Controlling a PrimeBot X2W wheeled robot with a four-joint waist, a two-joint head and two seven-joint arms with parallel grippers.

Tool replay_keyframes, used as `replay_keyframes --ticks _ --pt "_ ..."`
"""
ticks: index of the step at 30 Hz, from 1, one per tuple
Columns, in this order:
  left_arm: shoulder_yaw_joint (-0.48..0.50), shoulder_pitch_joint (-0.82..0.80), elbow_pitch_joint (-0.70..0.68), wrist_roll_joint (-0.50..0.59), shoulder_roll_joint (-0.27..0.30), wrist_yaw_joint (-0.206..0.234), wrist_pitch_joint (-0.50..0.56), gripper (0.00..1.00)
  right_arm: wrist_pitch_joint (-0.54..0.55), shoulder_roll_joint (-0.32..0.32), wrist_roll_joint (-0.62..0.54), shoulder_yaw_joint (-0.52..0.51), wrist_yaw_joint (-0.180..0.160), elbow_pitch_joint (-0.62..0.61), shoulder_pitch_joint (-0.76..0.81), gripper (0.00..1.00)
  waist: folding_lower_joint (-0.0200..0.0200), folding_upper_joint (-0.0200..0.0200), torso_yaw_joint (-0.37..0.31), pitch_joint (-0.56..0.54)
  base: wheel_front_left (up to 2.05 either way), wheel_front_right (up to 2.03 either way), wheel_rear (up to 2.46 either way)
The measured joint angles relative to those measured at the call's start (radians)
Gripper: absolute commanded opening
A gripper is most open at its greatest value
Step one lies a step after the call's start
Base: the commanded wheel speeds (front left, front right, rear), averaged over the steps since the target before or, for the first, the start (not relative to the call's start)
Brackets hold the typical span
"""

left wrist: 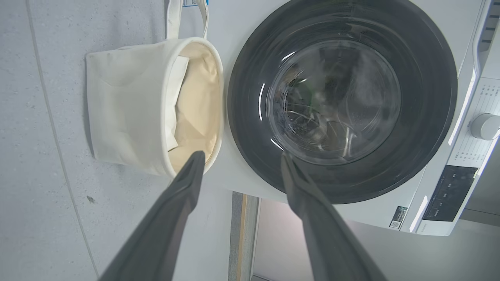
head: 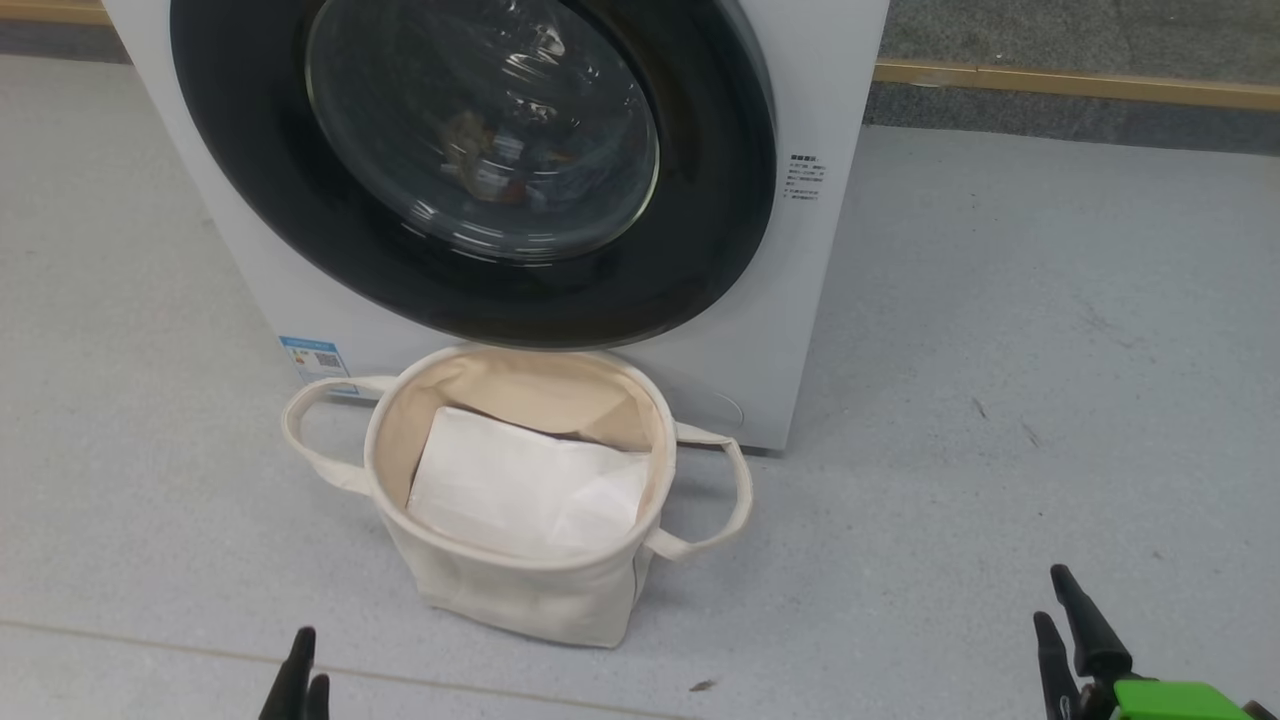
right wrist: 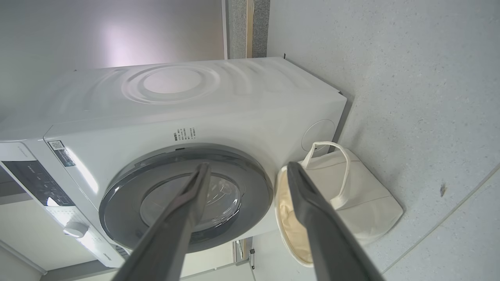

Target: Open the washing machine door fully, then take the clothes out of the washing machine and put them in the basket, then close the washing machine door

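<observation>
The washing machine [head: 250,260] stands white and close in front of me. The washing machine door [head: 250,150], with its glossy black rim and glass bowl, lies shut flat against it. The clothes show as a dim blue and orange patch behind the glass [head: 495,165]. The basket [head: 520,600] sits on the floor right under the door, with a folded white sheet [head: 520,485] inside. My left gripper [head: 308,665] is low at the left, short of the basket. In the left wrist view the left gripper [left wrist: 241,155] stands open and empty. My right gripper [head: 1050,595], [right wrist: 248,165] is open too, off to the right.
Bare grey floor [head: 1000,400] spreads on both sides of the basket. A wooden strip [head: 1080,85] runs along the wall base behind. The machine's control panel and round knob [left wrist: 484,127] sit above the door. The basket's loop handles [head: 715,500] stick out sideways.
</observation>
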Motion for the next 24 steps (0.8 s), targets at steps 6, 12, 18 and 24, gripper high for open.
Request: replay_keyframes --ticks 6,12,18,24 --pt "0.0 -0.01 -0.004 0.024 0.0 0.0 -0.017 1.0 -0.015 0.0 -0.003 0.005 0.0 -0.005 -0.014 1.0 0.0 0.0 0.002 0.0 0.0 0.0 0.0" --pt "-0.003 -0.02 -0.009 0.065 0.001 0.002 -0.032 1.0 -0.033 0.0 -0.03 0.01 0.0 -0.01 -0.023 1.0 0.0 0.0 0.004 -0.001 0.0 0.0 0.0" --pt "-0.026 -0.031 -0.026 0.155 0.015 0.014 -0.047 1.0 -0.053 0.0 -0.116 0.014 0.0 -0.023 -0.036 1.0 -0.0001 0.0 0.006 -0.002 0.0 0.0 0.0" --pt "-0.042 -0.042 -0.041 0.245 0.025 0.026 -0.067 1.0 -0.066 0.0 -0.22 0.028 0.0 -0.057 -0.038 1.0 -0.0001 0.0 0.007 -0.003 0.0 0.0 0.0"
